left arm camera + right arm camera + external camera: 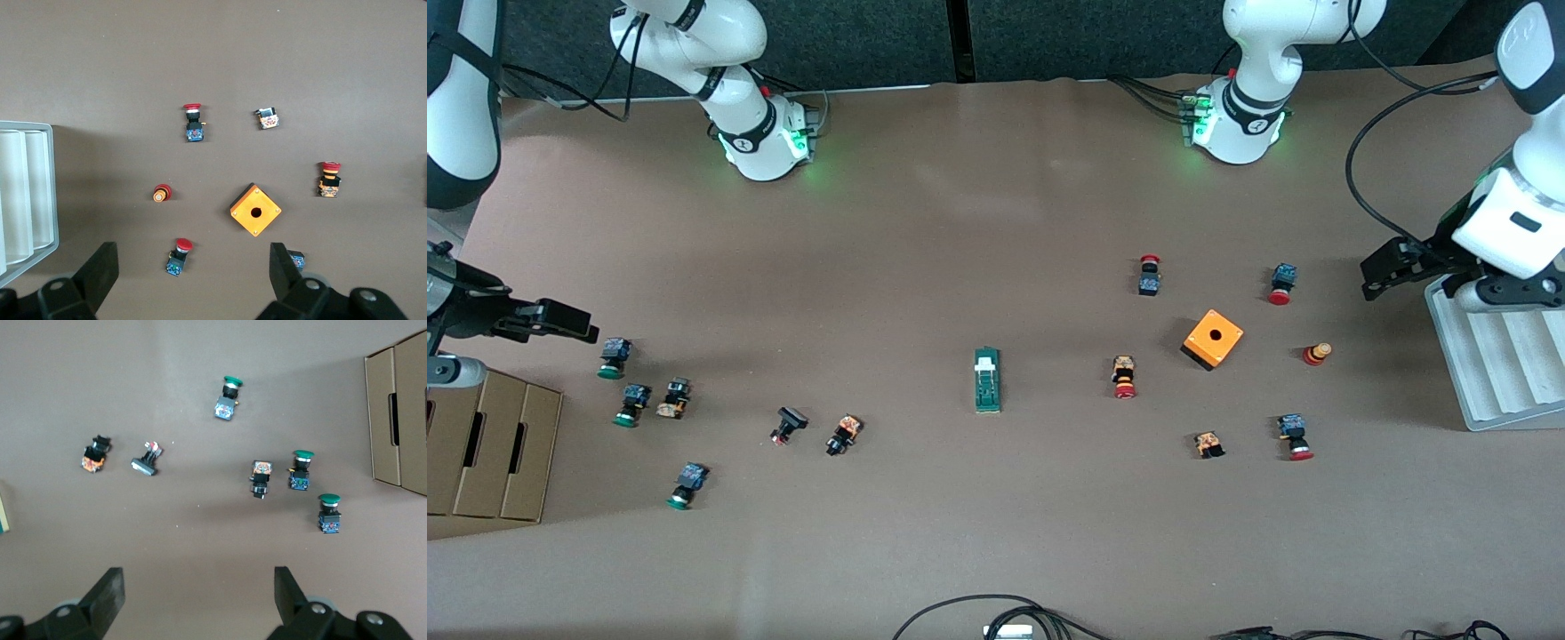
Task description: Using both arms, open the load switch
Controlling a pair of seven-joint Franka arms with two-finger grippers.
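Dark-green load switch (987, 380) lies untouched mid-table, so I've everything left: left gripper (1383, 271) and right gripper (560, 322) hang wide apart, both gaping and empty.

no readable text, labels or numbers

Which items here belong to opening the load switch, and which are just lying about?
Part of the job:
- narrow dark-green load switch with white end piece, mid-table
- left gripper, open, beside the grey ridged tray
- right gripper, open, above the cardboard box

Lying about:
- orange cube with a hole
- red-capped push buttons
- green-capped push buttons
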